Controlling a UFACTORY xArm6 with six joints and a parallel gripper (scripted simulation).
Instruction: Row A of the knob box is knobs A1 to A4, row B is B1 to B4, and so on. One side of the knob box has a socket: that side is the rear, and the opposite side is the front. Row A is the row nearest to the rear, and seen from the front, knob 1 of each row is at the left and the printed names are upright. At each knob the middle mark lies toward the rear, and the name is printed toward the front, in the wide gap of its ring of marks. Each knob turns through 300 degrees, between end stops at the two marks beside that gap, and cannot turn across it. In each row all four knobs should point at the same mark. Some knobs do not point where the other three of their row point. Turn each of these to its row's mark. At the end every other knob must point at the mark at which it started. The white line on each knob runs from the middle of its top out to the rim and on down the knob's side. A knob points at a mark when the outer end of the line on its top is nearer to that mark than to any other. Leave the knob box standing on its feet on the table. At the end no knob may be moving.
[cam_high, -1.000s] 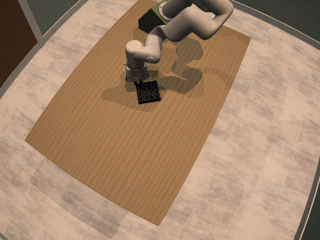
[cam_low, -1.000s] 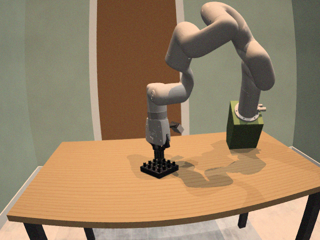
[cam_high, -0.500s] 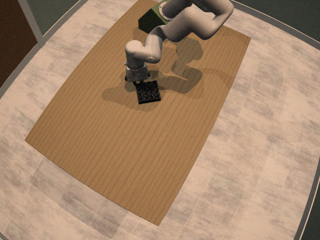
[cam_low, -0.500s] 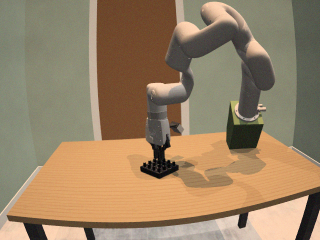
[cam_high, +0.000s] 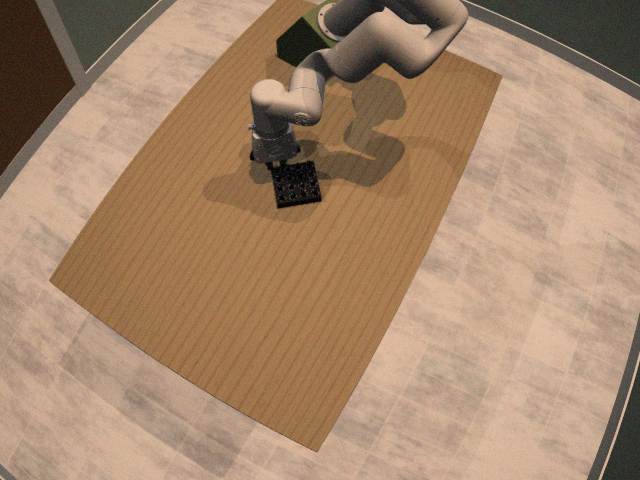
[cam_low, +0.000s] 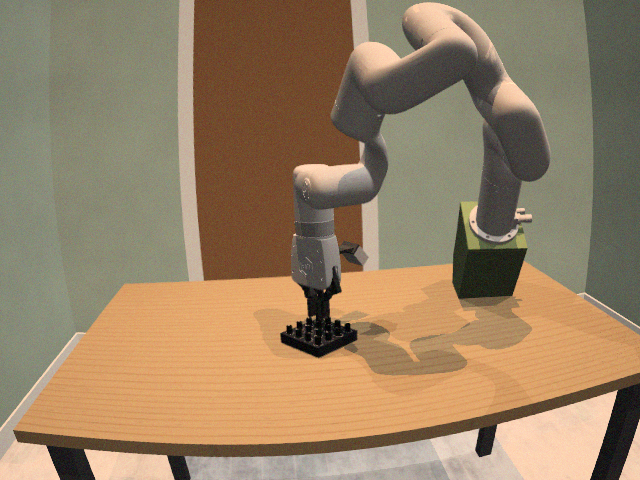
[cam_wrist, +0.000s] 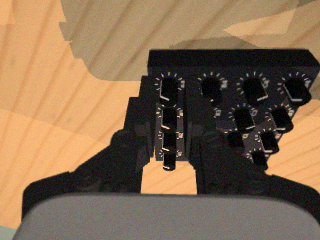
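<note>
In my wrist view, knobs (cam_high: 302, 196) (cam_low: 317, 339) (cam_wrist: 253, 89) beside the gripper (cam_high: 276, 166) (cam_low: 318, 317) (cam_wrist: 169, 85) at 3 o'clock block a low sideways pass. Toward 9 o'clock, I have room over the wooden tabletop (cam_high: 232, 310) (cam_low: 206, 392) (cam_wrist: 60, 140).
</note>
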